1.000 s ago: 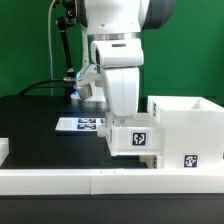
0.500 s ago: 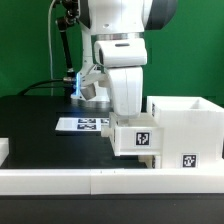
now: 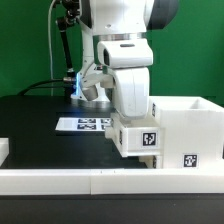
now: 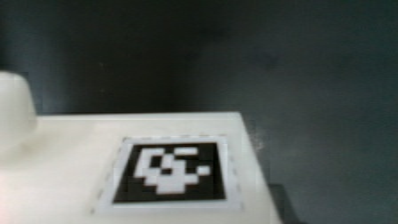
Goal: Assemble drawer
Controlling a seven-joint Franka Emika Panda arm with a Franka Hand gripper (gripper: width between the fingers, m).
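Hanging right below the arm's wrist, small tray (image 3: 136,139) sits tilted, touching the big housing (image 3: 186,132) beside it, above tabletop (image 3: 40,120); pincer gripping the tray.

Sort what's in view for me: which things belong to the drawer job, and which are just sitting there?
Job:
- small tray under the arm
- large housing
- pincer, gripping the tray

Not the job:
- marker board
- low white border wall
- black table
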